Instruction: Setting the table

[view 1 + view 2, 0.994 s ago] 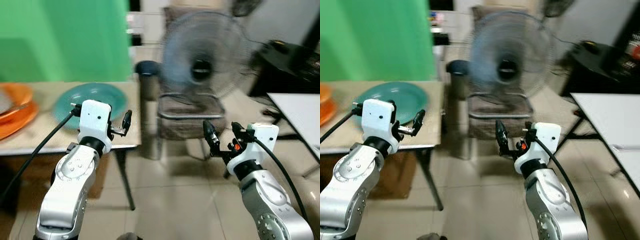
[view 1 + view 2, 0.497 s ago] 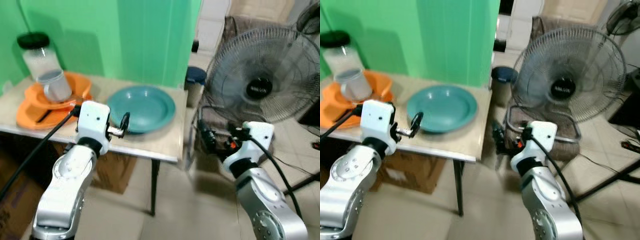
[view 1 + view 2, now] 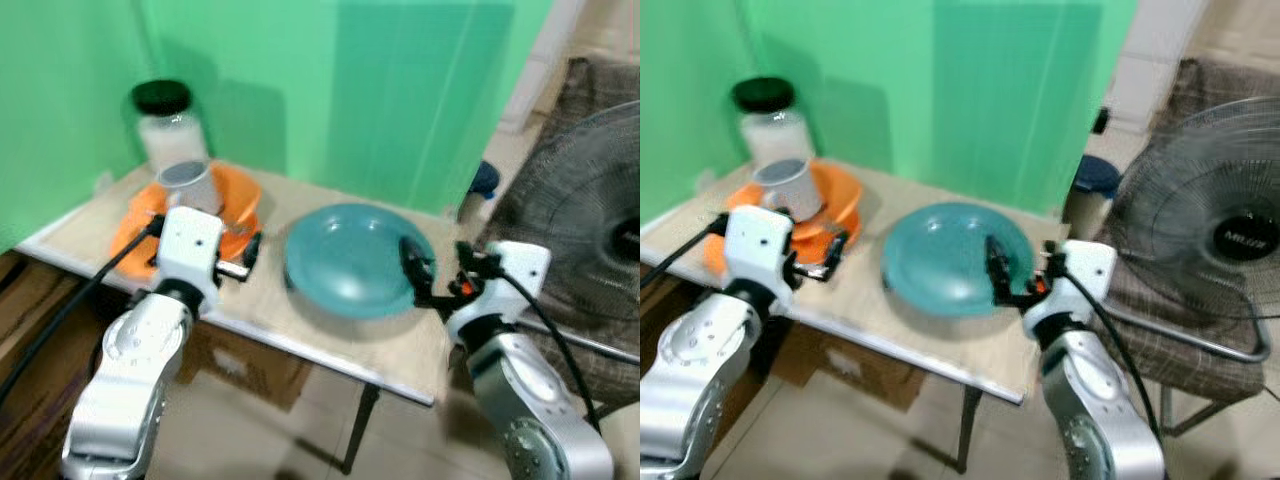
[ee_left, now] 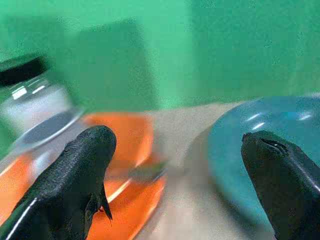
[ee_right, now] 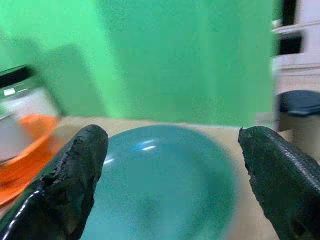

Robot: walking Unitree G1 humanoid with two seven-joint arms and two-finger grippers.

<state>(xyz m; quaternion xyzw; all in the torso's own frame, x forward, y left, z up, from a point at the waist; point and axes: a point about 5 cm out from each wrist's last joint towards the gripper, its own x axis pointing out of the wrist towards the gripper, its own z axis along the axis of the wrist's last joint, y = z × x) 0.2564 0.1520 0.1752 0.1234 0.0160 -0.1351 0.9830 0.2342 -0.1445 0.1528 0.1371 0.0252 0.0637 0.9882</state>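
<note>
Green wall (image 3: 330, 90) backs your beige table (image 3: 260, 310); on it a teal plate (image 3: 350, 262) sits right of stacked orange plates (image 3: 238, 195) carrying a grey cup (image 3: 188, 186), with a black-lidded jar (image 3: 165, 125) behind them. Your left gripper (image 4: 180, 165) and right gripper (image 5: 172, 165) hover wide, holding nothing.

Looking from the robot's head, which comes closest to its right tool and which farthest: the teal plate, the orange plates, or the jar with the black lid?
From the right tool:
1. Teal plate, right beside it, on the table.
2. Orange plates, further to the robot's left.
3. Black-lidded jar, behind the orange plates, by the green wall.
</note>
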